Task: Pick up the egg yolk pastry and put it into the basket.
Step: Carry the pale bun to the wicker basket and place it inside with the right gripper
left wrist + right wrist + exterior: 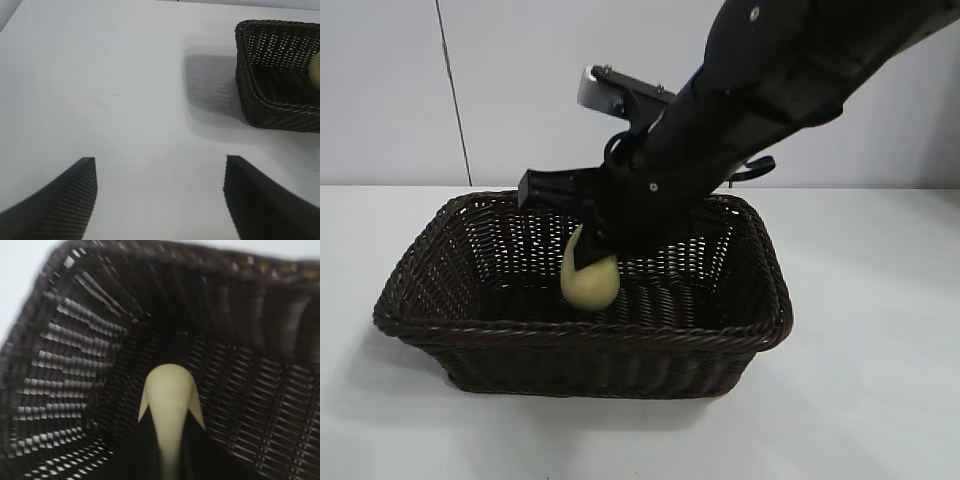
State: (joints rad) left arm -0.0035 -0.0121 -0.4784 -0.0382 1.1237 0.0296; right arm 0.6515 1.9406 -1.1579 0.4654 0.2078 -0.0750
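Note:
The pale yellow egg yolk pastry (pixel 590 280) hangs inside the dark brown woven basket (pixel 740 345), squeezed narrow between the fingers of my right gripper (pixel 592 248), which is shut on it. From the right wrist camera the egg yolk pastry (pixel 170 395) bulges out past the two dark fingers, above the basket's floor and near its wall (pixel 75 355). My left gripper (pixel 160 172) is open over bare white table, away from the basket (pixel 265 100), with nothing between its fingers.
The basket stands on a white table (pixel 880 300) in front of a pale wall. The right arm (pixel 760 90) reaches down into the basket from the upper right. White tabletop surrounds the basket on all sides.

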